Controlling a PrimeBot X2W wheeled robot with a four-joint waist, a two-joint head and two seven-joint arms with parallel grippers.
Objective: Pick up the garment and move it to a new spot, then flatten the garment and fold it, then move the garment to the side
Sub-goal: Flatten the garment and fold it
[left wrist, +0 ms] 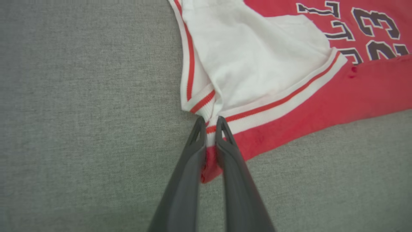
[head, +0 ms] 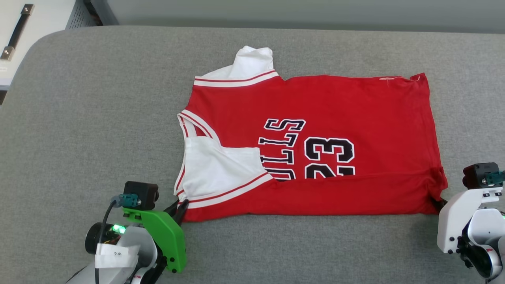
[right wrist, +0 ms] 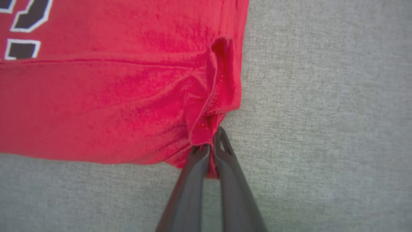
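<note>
The left gripper (left wrist: pixel 210 125) has its two dark fingers pressed almost together on the near-left corner of the red jersey (left wrist: pixel 322 93). They pinch the cloth where the striped trim (left wrist: pixel 283 101) meets the red body, and a tongue of red pokes out between the fingers below their tips. The right gripper (right wrist: pixel 212 143) is closed too. It has a thin bunch of red cloth at the near-right corner, and the hem (right wrist: pixel 222 80) has puckered into a small upright fold just beyond the tips.

Between the two holds, the near edge of the jersey appears turned over onto the front in a long red band (head: pixel 347 193) that covers the lower part of the lettering (head: pixel 311 152). One white sleeve (head: pixel 213 165) lies folded inward on the chest, and the other (head: pixel 252 61) sticks out past the far edge. The jersey lies spread flat across the middle of a grey fabric surface (head: pixel 98 118), collar end toward the robot's left.

The jersey looks light, soft and limp, so it will probably sag between the two pinches unless the grippers stay apart and move together. The thin red knit at the right corner could slip from so narrow a hold. The thicker ribbed trim on the left should give firmer purchase. The two corners seem the sensible places to hold for carrying the fold further.
</note>
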